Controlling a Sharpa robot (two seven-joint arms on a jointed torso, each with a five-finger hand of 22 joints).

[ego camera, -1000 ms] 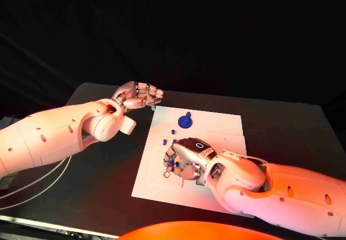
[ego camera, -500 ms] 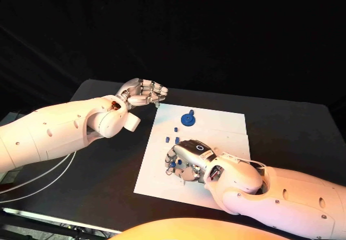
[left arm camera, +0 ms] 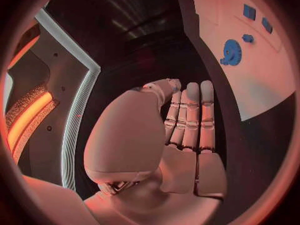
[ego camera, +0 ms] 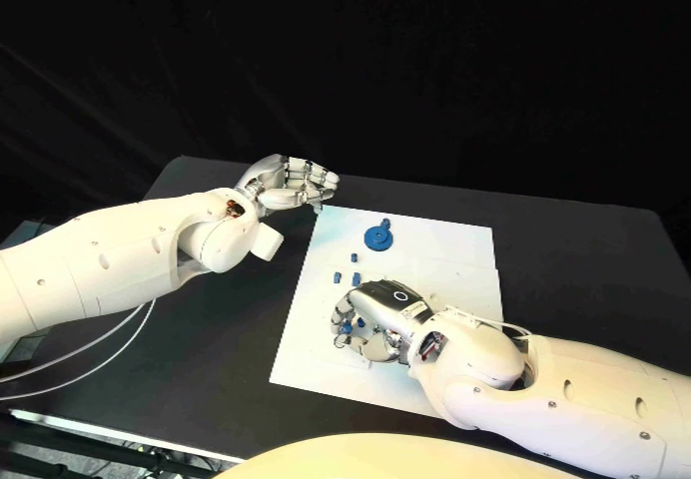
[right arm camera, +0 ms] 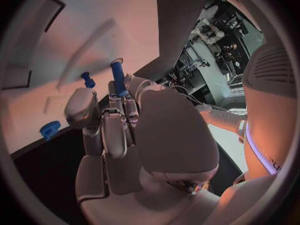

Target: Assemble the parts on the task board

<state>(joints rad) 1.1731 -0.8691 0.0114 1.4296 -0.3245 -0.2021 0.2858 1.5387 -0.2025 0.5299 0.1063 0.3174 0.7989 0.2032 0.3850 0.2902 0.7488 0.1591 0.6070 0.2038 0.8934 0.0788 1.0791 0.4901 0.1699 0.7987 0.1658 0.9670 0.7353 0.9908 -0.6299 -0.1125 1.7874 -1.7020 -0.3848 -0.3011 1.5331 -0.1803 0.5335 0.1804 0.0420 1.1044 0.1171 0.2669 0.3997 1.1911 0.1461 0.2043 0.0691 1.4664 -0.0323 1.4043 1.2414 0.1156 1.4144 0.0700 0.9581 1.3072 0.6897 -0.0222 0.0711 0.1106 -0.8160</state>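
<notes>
Right robot hand working a blue peg on the task board; left robot hand idle, loosely curled.

Right robot hand sits low over the near-left part of the white task board, fingers closed round a blue peg that stands upright at the fingertips, a smaller blue part just beside it. Against the earlier frames it has barely moved on the board, so the peg looks not yet seated; I judge insertion is in progress. Blue gear lies on the far part of the board, well apart from the hand, small blue pieces between them. Left robot hand hovers over the black surface just off the board's far-left corner, fingers curled in, holding nothing, having stayed still.
</notes>
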